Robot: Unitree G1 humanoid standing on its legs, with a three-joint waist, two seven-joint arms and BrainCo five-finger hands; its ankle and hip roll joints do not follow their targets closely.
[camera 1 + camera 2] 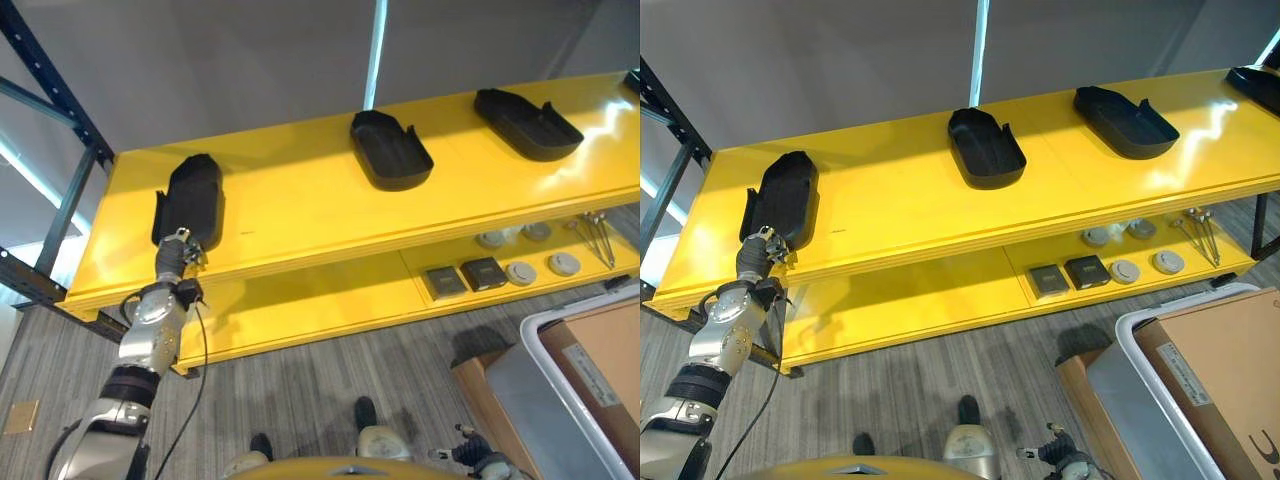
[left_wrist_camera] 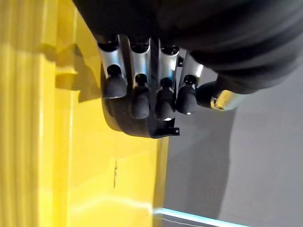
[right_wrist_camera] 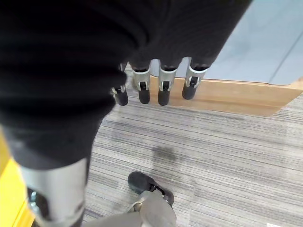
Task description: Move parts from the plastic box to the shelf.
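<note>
A black moulded part lies at the left end of the yellow shelf's top board. My left hand reaches up to the part's near end; in the left wrist view its fingers are on the part, and it is closed, gripping it. Three more black parts sit further right on the same board. The grey plastic box stands on the floor at the lower right. My right hand hangs open beside it, holding nothing.
The lower shelf board carries small dark squares, round discs and metal rods. A brown cardboard box sits next to the plastic box. A blue rack post rises at the left.
</note>
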